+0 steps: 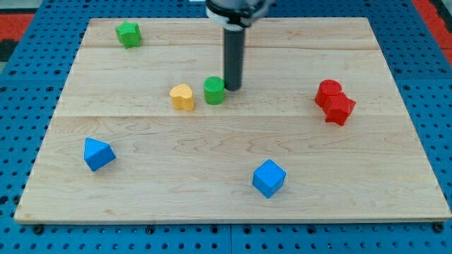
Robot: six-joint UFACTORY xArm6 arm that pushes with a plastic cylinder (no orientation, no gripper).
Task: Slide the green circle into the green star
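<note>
Closest to the view's bottom sits a blue cube block (pixel 268 178) on the pale wooden board (pixel 212 204), with a blue triangular block (pixel 97 154) off to its left. Mid-board, the green circle block (pixel 214 90) stands just beside a yellow heart-shaped block (pixel 182 97). My tip (pixel 231 87) rests against the circle's right side; this rod has no claw to open or close. The green star block (pixel 128 34) lies well apart, top left. Two red blocks (pixel 334 101) touch at the right.
</note>
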